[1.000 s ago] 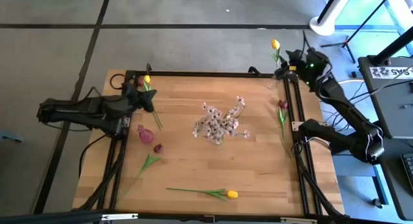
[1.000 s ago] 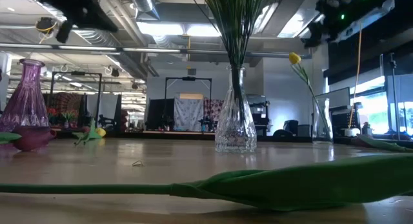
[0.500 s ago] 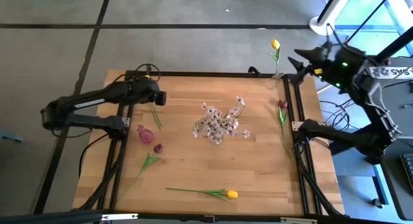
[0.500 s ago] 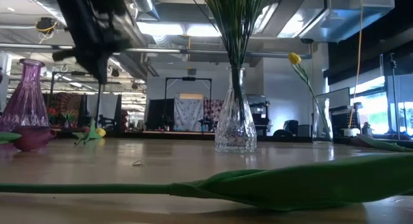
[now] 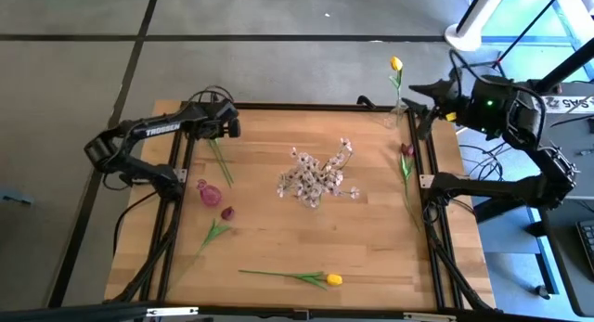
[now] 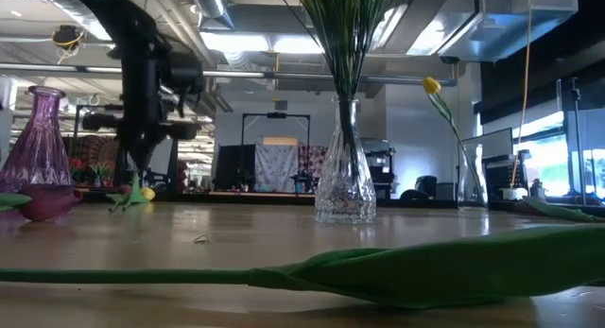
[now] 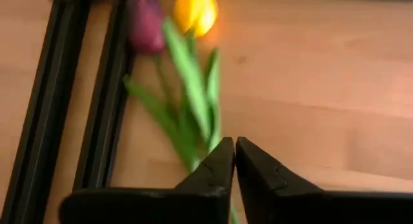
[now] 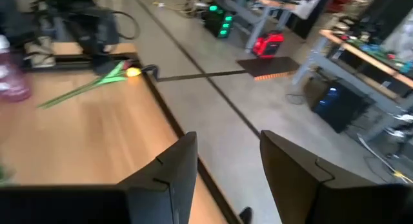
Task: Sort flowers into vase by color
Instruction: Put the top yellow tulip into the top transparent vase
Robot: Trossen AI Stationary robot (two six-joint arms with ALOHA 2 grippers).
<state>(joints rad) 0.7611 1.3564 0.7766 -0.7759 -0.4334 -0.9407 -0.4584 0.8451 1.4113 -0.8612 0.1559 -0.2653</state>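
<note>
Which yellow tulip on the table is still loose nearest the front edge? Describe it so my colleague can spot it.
From above, find the wooden table and its central clear vase of pale blossoms. Towards the near edge lies one yellow tulip, stem pointing left. It lies alone; the other loose yellow tulip sits beside a purple one at the far left corner.

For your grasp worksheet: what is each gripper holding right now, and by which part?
Nothing is held. The left gripper is shut above the tulip stems; the right gripper is open and empty.

Blossom sprays lie mid-table, 1 tulip in front.
</note>
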